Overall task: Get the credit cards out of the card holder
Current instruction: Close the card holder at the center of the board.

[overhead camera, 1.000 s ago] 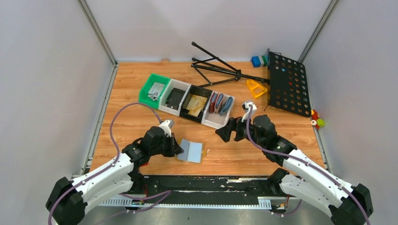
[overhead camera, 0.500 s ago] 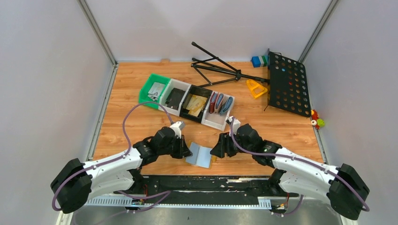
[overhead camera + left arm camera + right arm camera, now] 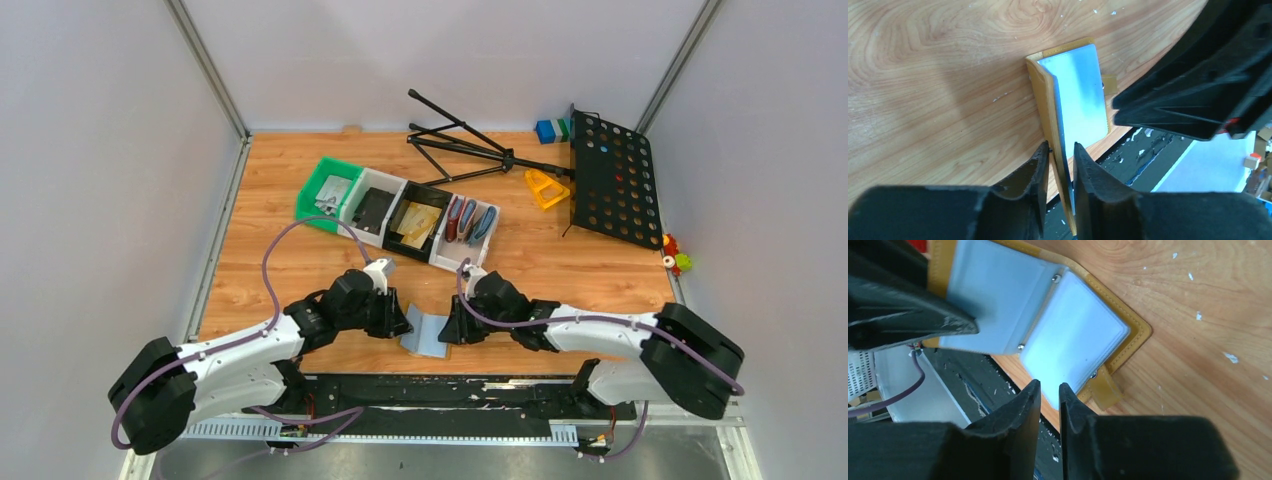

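Observation:
The mustard card holder [image 3: 425,335] lies spread near the table's front edge, pale blue lining up. My left gripper [image 3: 403,325] straddles its raised left flap [image 3: 1048,100]; the jaws are slightly apart, with slack beside the flap, so my left gripper [image 3: 1062,150] is open. My right gripper [image 3: 445,330] is at the flat right panel [image 3: 1073,340]. Its jaws [image 3: 1050,387] leave only a narrow slit over that panel's near corner, and I cannot tell whether they pinch it. Gold-tan credit cards [image 3: 418,222] lie in the black bin. None shows in the holder.
A row of bins [image 3: 345,222] stands behind: green, white with a black wallet [image 3: 372,208], black, white with red and blue wallets [image 3: 468,222]. A tripod [image 3: 470,150] and perforated black stand [image 3: 610,180] lie at the back right. The table's black front edge [image 3: 450,385] is just below the holder.
The right arm swung from the bins down to the holder's right side while its jaws narrowed. The left gripper shifted right, tipped the left flap up, then loosened on it.

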Robot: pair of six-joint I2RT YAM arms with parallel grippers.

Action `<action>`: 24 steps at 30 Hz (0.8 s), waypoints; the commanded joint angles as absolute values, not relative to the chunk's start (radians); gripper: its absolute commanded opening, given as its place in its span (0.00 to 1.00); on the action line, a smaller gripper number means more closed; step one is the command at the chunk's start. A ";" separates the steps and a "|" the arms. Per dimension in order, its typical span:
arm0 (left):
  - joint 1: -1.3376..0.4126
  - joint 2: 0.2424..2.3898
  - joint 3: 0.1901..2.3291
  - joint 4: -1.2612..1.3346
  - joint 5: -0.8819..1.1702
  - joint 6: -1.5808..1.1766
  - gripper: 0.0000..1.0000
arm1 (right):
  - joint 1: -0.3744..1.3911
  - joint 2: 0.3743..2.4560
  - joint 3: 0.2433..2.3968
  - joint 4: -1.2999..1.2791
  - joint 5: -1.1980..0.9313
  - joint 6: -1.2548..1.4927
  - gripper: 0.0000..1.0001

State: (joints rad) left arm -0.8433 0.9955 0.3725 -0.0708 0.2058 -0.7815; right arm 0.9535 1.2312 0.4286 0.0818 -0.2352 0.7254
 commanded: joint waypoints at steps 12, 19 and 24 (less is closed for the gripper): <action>-0.847 0.969 0.411 -0.007 0.267 -0.796 0.32 | 0.963 1.461 0.511 0.248 -0.267 0.777 0.16; -0.847 1.019 0.391 0.107 0.343 -0.827 0.30 | 0.963 1.461 0.504 0.254 -0.269 0.773 0.16; -0.847 1.028 0.389 0.108 0.346 -0.828 0.31 | 0.963 1.456 0.503 0.258 -0.260 0.768 0.22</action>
